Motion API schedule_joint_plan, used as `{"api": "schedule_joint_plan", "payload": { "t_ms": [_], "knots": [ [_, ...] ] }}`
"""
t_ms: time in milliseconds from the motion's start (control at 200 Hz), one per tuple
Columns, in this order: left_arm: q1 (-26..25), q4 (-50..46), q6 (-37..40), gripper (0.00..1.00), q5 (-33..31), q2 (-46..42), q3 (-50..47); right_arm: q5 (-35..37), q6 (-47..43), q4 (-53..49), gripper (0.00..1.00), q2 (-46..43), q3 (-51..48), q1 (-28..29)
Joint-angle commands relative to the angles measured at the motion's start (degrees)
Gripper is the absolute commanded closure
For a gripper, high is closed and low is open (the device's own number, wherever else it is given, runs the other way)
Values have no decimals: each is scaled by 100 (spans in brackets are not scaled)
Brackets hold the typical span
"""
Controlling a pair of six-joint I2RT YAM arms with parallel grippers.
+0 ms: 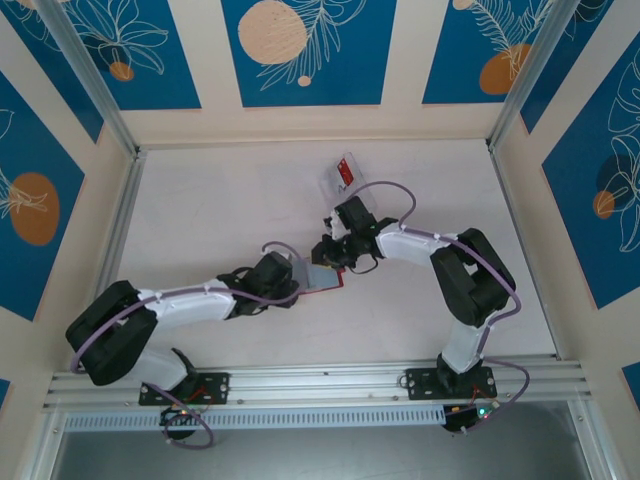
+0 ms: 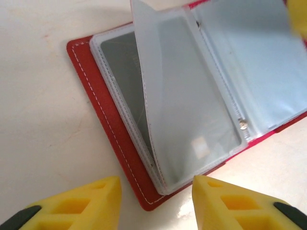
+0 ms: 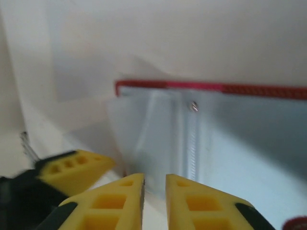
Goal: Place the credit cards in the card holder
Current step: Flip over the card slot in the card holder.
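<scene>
The red card holder (image 1: 328, 284) lies open on the table between the two grippers, its clear sleeves facing up. One sleeve leaf (image 2: 158, 72) stands raised off the stack. My left gripper (image 2: 156, 186) is open, with the holder's near corner (image 2: 148, 203) just beyond its fingertips and untouched. My right gripper (image 3: 154, 178) has its jaws almost together, and the narrow gap between them is empty. A red credit card (image 1: 346, 171) with white marks rests in a clear tray behind the right gripper (image 1: 330, 255).
The clear tray (image 1: 330, 186) sits at the back centre of the white table. The left gripper (image 1: 303, 276) and right gripper are crowded close over the holder. Metal frame rails (image 1: 120, 220) line both sides.
</scene>
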Motion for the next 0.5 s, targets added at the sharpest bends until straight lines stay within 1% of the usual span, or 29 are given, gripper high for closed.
{"api": "schedule_joint_plan", "payload": {
  "t_ms": [0, 85, 170, 245, 340, 495],
  "knots": [
    [307, -277, -247, 59, 337, -215, 203, 305, -89, -231, 85, 37, -130, 92],
    [409, -297, -148, 58, 537, -151, 357, 425, -118, -354, 87, 90, -181, 112],
    [455, -485, -15, 58, 734, 192, 701, 600, -155, -547, 89, 151, -202, 112],
    [458, -462, 48, 58, 820, 479, 875, 785, -184, -691, 90, 185, -237, 105],
    [465, -484, 54, 59, 744, 739, 990, 841, -157, -696, 91, 149, -378, 53],
    [480, -491, 46, 63, 565, 956, 948, 822, -188, -704, 91, 191, -484, -37]
  ]
}}
